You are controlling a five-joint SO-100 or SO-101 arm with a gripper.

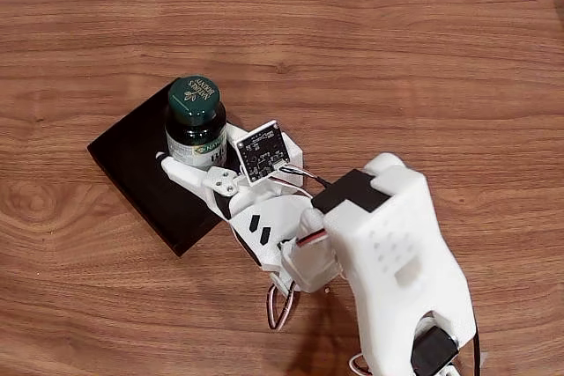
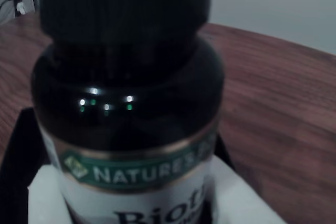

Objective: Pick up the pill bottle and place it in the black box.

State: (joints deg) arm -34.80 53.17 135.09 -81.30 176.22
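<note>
The pill bottle [image 1: 196, 125] stands upright inside the outline of the black box [image 1: 132, 151], toward the box's far corner, the one pointing at the table's far edge in the fixed view. In the wrist view the pill bottle [image 2: 126, 103] fills most of the frame, with the dark walls of the black box [image 2: 13, 150] visible behind it at lower left and lower right. Whether the bottle base already rests on the box floor or hangs just above it cannot be determined from either view.

The fingers [image 1: 196, 165] are closed on the lower body of the bottle: one white finger runs along the near side of the label in the fixed view, and in the wrist view the white fingers [image 2: 44, 192] flank the label on both sides. The grasp is not yet released.

The table [image 1: 423, 68] is bare wood around the box; the box lies left of centre, well clear of all table edges.

Task status, as a judgement: pick-up and transport appear complete, and the bottle is positioned over or in its target. Remaining steps: confirm seating on the box floor, release the grasp, and withdraw the arm without tipping the bottle
</note>
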